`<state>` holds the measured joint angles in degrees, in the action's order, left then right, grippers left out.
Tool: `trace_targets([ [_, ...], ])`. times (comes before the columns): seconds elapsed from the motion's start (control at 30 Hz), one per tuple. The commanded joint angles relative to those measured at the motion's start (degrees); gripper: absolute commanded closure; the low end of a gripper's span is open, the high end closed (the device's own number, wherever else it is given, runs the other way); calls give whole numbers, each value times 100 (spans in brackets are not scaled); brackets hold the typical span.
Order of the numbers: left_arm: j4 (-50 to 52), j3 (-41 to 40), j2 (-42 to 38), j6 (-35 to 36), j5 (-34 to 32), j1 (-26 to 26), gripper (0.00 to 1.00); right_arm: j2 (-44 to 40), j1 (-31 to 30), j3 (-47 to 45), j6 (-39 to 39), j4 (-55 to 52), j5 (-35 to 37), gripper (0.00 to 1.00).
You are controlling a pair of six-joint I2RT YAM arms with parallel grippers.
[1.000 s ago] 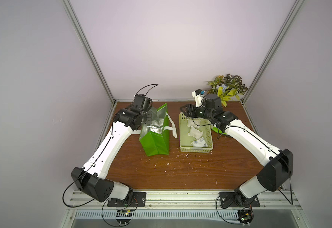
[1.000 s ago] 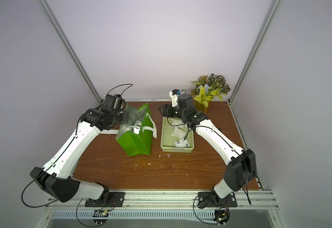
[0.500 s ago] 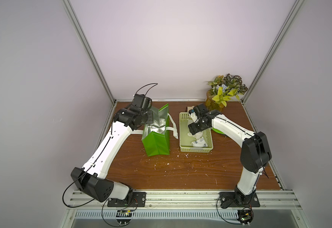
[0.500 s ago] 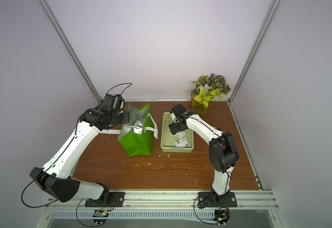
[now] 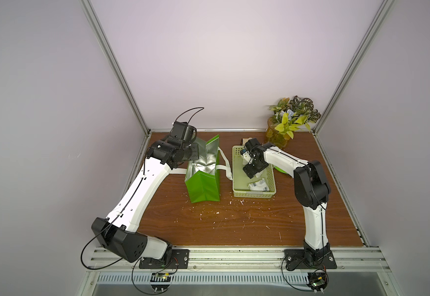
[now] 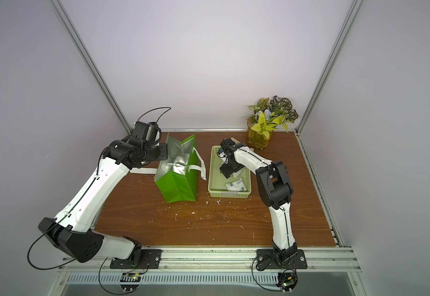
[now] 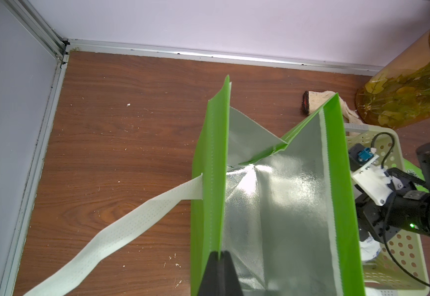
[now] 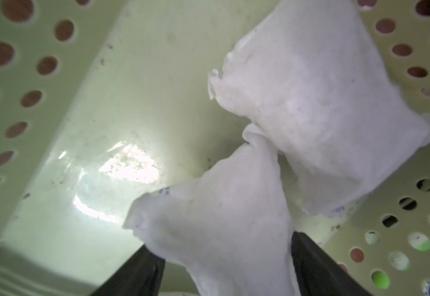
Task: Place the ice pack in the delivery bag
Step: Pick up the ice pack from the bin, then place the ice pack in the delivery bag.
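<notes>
The delivery bag [image 5: 203, 184] [image 6: 180, 184] stands open on the table, bright green with silver lining [image 7: 272, 205]. My left gripper [image 7: 220, 253] is shut on the bag's left rim and holds that wall up; its place shows in both top views [image 5: 193, 152] [image 6: 164, 153]. My right gripper [image 5: 249, 174] [image 6: 226, 174] is down inside the pale green basket [image 5: 237, 164]. Its jaws stand wide [image 8: 224, 246], one on each side of a white ice pack [image 8: 221, 217] lying on the basket floor. A second ice pack [image 8: 324, 102] lies just beyond it. A printed ice pack [image 5: 258, 185] [image 6: 237, 186] sits at the basket's near end.
A plant in an amber vase [image 5: 277, 135] [image 6: 258, 139] stands at the back right corner. A knitted glove [image 7: 318, 101] lies behind the basket. The bag's white straps [image 7: 106, 243] [image 5: 225, 169] trail onto the table on both sides. White crumbs [image 5: 216, 212] dot the wood in front.
My right arm has folded in and the gripper has dropped from behind the basket down into it, over an ice pack. The left arm and the bag have stayed put.
</notes>
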<state>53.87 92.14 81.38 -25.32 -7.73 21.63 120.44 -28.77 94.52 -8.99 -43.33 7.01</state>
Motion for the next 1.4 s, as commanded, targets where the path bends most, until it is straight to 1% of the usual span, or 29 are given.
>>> trace_targets([
  [0.0, 54, 190, 22, -30, 85, -53, 100, 5, 21, -152, -114, -75, -73, 23],
  [0.07, 49, 223, 42, -33, 96, -53, 100, -10, 30, -301, -86, -3, -64, 28],
  [0.13, 53, 234, 66, -25, 112, -54, 100, -72, 47, -402, -46, 125, -66, 36],
  [0.17, 52, 237, 77, -25, 127, -53, 100, -125, 56, -423, -10, 194, -68, 41],
  [0.23, 52, 235, 88, -32, 156, -53, 100, -292, 74, -422, 61, 319, -111, 57],
  [0.3, 49, 232, 88, -40, 204, -53, 100, -515, 90, -419, 125, 426, -142, 69],
  [0.37, 44, 241, 87, -58, 245, -57, 100, -785, 109, -411, 167, 490, -239, 75],
  [0.43, 21, 230, 73, -83, 342, -55, 100, -1091, 125, -391, 228, 517, -342, 87],
  [0.5, -45, 208, 57, -128, 442, -55, 100, -1444, 140, -365, 311, 558, -501, 93],
  [0.57, -150, 158, 37, -157, 577, -44, 100, -1785, 145, -274, 439, 593, -729, 94],
  [0.7, -338, 55, 27, -241, 767, -36, 100, -2399, 61, 202, 903, 807, -1431, 95],
  [0.8, -468, -9, 27, -328, 858, -29, 100, -2716, -233, 481, 1224, 1329, -1825, 98],
  [0.87, -562, -70, 10, -382, 975, -29, 100, -2768, -457, 688, 1486, 1637, -2007, 99],
  [1.03, -782, -227, -95, -500, 1105, -27, 100, -2498, -1046, 1010, 2136, 2342, -2684, 100],
  [1.1, -781, -247, -131, -520, 1098, -27, 100, -2329, -1209, 1084, 2300, 2448, -2668, 100],
  [1.2, -781, -285, -178, -535, 1068, -27, 100, -2126, -1296, 983, 2524, 2702, -2747, 100],
  [1.37, -781, -337, -257, -568, 986, -34, 100, -1823, -1359, 929, 2661, 2999, -2914, 100],
])
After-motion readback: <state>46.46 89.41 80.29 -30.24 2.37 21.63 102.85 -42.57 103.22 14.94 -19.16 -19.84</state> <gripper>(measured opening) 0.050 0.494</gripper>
